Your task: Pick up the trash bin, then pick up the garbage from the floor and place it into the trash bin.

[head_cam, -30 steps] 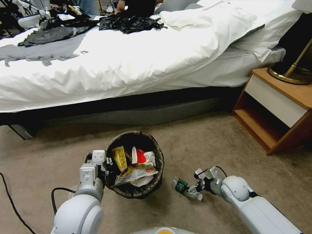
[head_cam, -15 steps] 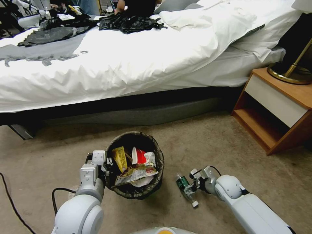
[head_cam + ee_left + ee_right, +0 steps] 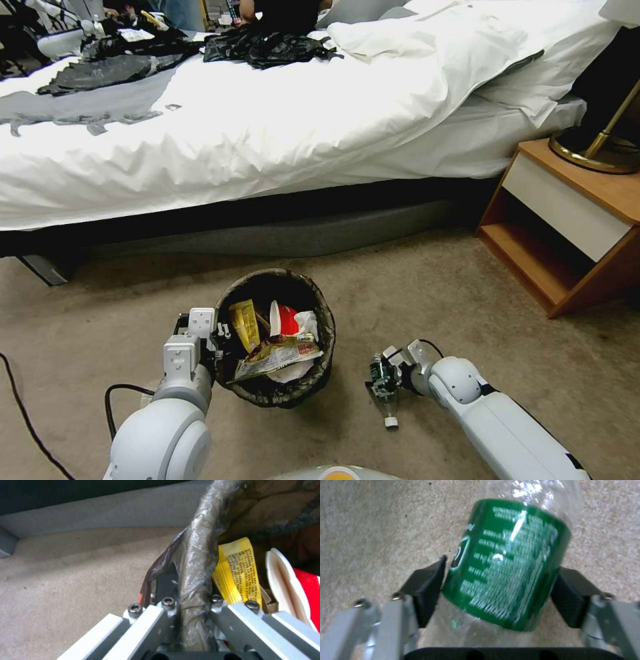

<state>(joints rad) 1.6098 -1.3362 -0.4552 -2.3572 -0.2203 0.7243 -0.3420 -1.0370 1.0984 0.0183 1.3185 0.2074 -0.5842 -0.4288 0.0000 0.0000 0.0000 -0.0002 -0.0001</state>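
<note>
Left gripper [image 3: 186, 610] pinched on the bag-lined rim of the trash bin [image 3: 327, 320], on the bin's left side, probably to steady it as a target. Inside the bin: yellow wrapper [image 3: 238, 570], red-and-white cup [image 3: 285, 319]. Just right of the bin, right gripper [image 3: 383, 385] closing across the green label of a clear plastic bottle [image 3: 510, 577], lying on the floor [image 3: 433, 293]. Bottle's long axis roughly level, cap end pointing away from the bed [image 3: 267, 133]; being gripped mid-body, likely for balance.
</note>
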